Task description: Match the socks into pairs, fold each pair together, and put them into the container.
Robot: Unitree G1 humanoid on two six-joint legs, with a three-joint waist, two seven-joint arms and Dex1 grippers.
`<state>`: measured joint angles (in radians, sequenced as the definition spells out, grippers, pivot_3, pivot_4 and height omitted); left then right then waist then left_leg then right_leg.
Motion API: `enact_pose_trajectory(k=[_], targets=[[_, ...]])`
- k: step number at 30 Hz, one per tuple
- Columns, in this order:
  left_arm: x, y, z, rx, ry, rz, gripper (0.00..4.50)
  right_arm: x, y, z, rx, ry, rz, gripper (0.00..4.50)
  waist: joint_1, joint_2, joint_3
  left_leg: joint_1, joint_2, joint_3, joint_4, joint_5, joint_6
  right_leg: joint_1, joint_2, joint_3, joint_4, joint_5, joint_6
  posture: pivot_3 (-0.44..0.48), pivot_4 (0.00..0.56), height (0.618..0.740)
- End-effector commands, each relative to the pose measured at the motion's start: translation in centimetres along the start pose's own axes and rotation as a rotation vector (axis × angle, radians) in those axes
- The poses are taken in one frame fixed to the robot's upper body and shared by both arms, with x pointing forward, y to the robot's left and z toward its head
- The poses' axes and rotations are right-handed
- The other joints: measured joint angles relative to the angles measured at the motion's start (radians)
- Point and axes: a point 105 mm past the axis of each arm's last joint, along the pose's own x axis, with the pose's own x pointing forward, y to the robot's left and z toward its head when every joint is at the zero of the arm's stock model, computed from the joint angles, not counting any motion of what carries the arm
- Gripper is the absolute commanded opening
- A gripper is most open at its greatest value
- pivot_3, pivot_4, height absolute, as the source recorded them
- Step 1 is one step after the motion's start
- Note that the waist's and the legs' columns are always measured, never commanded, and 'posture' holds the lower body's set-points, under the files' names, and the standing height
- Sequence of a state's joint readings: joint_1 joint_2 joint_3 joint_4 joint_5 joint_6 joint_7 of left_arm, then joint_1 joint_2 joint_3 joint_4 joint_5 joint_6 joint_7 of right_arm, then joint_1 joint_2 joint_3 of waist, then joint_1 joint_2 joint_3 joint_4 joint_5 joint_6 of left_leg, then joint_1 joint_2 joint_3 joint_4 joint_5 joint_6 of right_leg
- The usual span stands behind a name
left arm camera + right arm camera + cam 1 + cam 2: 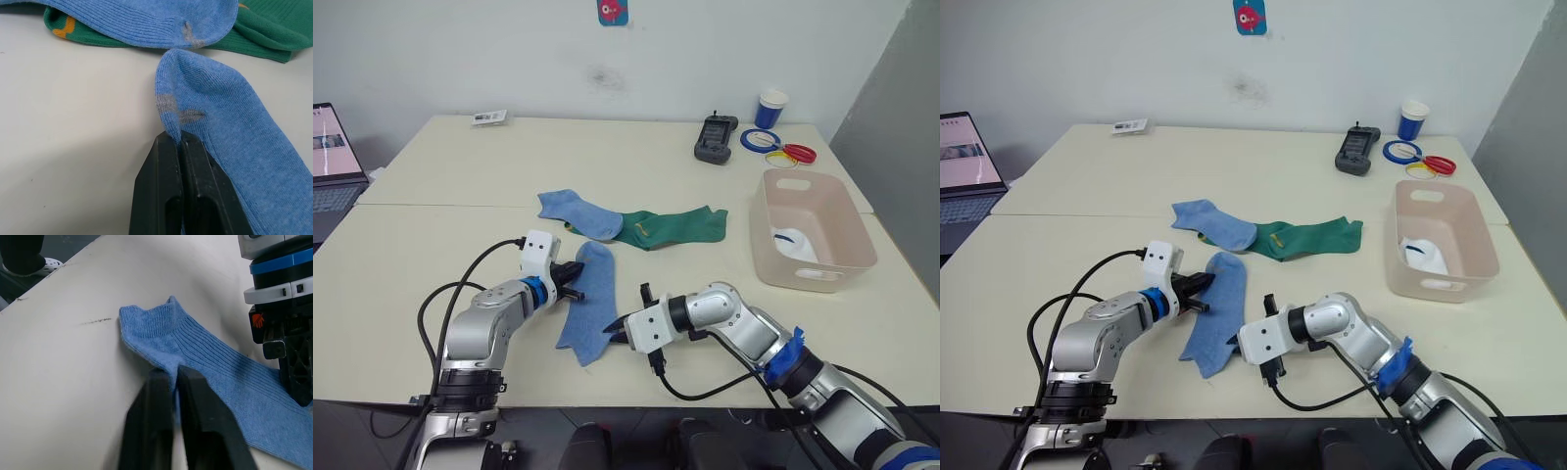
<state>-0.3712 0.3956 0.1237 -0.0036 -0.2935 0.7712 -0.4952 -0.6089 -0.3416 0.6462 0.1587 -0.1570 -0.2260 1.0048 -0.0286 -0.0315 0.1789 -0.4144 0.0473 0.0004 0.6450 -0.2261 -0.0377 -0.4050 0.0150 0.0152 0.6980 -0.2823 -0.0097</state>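
Note:
A light blue sock lies lengthwise near the table's front edge. My left gripper is shut on its toe end, and my right gripper is closing on its cuff edge. Just beyond it lies a second light blue sock, overlapping dark green socks with a yellow mark. To the right stands the pink-beige container, holding white sock fabric with a dark stripe.
At the back right are a black device, a blue paper cup and coloured tape rings. A small card lies at the back left. A laptop sits off the table's left side.

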Motion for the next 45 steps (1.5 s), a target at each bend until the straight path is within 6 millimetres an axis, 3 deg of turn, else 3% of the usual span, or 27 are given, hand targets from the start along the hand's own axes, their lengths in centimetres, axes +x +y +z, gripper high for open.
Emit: enact_pose_trajectory(k=[1, 7, 10, 13, 16, 20, 25, 27, 29, 32, 37, 41, 45], targets=[[-0.9, 0.1, 0.6, 0.023, -0.023, -0.003, 0.0, -1.2, -0.5, 0.1, -0.046, -0.006, -0.029, 0.01, 0.0, 0.0, 0.0, 0.0, 0.0, 0.0, 0.0, 0.0, 0.0, 0.0, 0.0, 0.0, 0.0, 0.0, 0.0, 0.0, 0.15, 0.74], [-4.0, -0.1, -0.7, 0.007, -0.01, -0.006, 0.0, -5.9, -0.3, -1.2, -0.048, 0.021, -0.123, 0.01, 0.0, 0.0, 0.0, 0.0, 0.001, -0.001, 0.0, 0.0, 0.0, 0.0, -0.002, 0.001, 0.0, 0.0, 0.0, 0.0, 0.15, 0.74], [-5.9, -2.4, -1.6, -0.022, -0.018, -0.06, 0.0, -8.3, 1.1, -2.0, -0.099, 0.024, -0.094, 0.01, -0.002, 0.0, 0.0, 0.001, 0.001, 0.0, 0.0, 0.0, 0.0, 0.0, -0.002, 0.002, 0.0, 0.0, 0.001, 0.0, 0.15, 0.74], [-6.7, -4.6, -2.4, -0.057, -0.031, -0.084, 0.0, -9.0, 1.6, -2.7, -0.108, 0.034, -0.051, 0.01, -0.002, 0.0, 0.0, 0.002, 0.001, 0.0, 0.0, 0.0, 0.0, 0.001, -0.002, 0.002, 0.0, -0.002, 0.004, 0.0, 0.15, 0.74], [-6.5, -4.6, -2.7, -0.061, -0.057, -0.049, 0.0, -9.2, 1.6, -3.0, -0.087, 0.025, -0.032, 0.01, 0.0, 0.0, 0.0, 0.005, 0.0, 0.001, -0.001, 0.0, 0.0, 0.004, -0.001, 0.002, 0.0, -0.003, 0.004, 0.0, 0.15, 0.74], [-6.5, -4.0, -2.6, -0.097, -0.103, -0.007, 0.93, -9.7, 1.9, -2.7, -0.03, 0.007, -0.014, 0.99, -0.001, 0.0, 0.0, 0.017, 0.0, 0.001, -0.003, 0.0, 0.001, 0.016, 0.0, 0.002, -0.002, -0.004, 0.002, 0.0, 0.15, 0.74], [-8.0, -2.4, -2.2, -0.119, -0.139, 0.021, 2.55, -12.8, 3.5, -3.8, 0.103, 0.086, -0.026, 2.75, 0.002, 0.0, 0.0, 0.016, 0.001, 0.001, -0.004, -0.001, 0.001, 0.016, -0.001, 0.001, -0.003, -0.005, 0.002, 0.0, 0.15, 0.74], [-8.7, -1.8, -1.7, -0.108, -0.149, -0.014, 3.19, -13.9, 3.7, -4.1, 0.259, 0.101, -0.109, 3.44, 0.003, -0.001, 0.0, 0.016, 0.001, 0.001, -0.004, -0.001, 0.001, 0.016, -0.001, 0.002, -0.003, -0.005, 0.002, 0.0, 0.15, 0.74], [-9.3, -1.5, -0.7, -0.058, -0.144, -0.104, 3.83, -14.6, 4.1, -3.7, 0.54, 0.084, -0.193, 4.12, 0.003, 0.0, 0.0, 0.016, 0.001, 0.001, -0.004, -0.001, 0.001, 0.016, -0.001, 0.001, -0.003, -0.005, 0.002, 0.0, 0.15, 0.74], [-8.9, -0.4, 0.6, 0.077, -0.097, -0.212, 3.83, -13.8, 4.7, -2.7, 0.916, 0.043, -0.27, 4.12, 0.002, 0.0, 0.0, 0.017, 0.002, 0.0, -0.005, -0.001, 0.0, 0.016, -0.001, 0.0, -0.002, -0.006, 0.0, 0.0, 0.15, 0.74], [-6.1, 0.7, 1.0, 0.256, 0.021, -0.338, 3.83, -11.5, 4.5, -0.4, 1.292, -0.048, -0.298, 4.12, -0.001, 0.0, 0.0, 0.018, 0.001, 0.0, -0.009, -0.001, 0.0, 0.015, -0.001, 0.002, -0.003, -0.007, -0.001, 0.0, 0.15, 0.74], [-3.6, 1.5, 1.1, 0.318, 0.071, -0.365, 3.83, -10.2, 4.6, -0.3, 1.431, -0.025, -0.303, 4.12, 0.002, -0.001, 0.001, 0.014, 0.0, 0.001, -0.01, -0.001, 0.0, 0.014, -0.001, 0.0, -0.008, -0.006, 0.001, 0.0, 0.15, 0.74], [-2.0, 1.4, -0.3, 0.36, 0.159, -0.451, 3.65, -8.3, 4.4, 0.6, 1.515, -0.064, -0.276, 4.14, 0.0, -0.001, 0.0, 0.014, 0.0, 0.002, -0.014, -0.001, 0.0, 0.014, -0.001, 0.0, -0.012, -0.005, 0.002, 0.0, 0.15, 0.74]])
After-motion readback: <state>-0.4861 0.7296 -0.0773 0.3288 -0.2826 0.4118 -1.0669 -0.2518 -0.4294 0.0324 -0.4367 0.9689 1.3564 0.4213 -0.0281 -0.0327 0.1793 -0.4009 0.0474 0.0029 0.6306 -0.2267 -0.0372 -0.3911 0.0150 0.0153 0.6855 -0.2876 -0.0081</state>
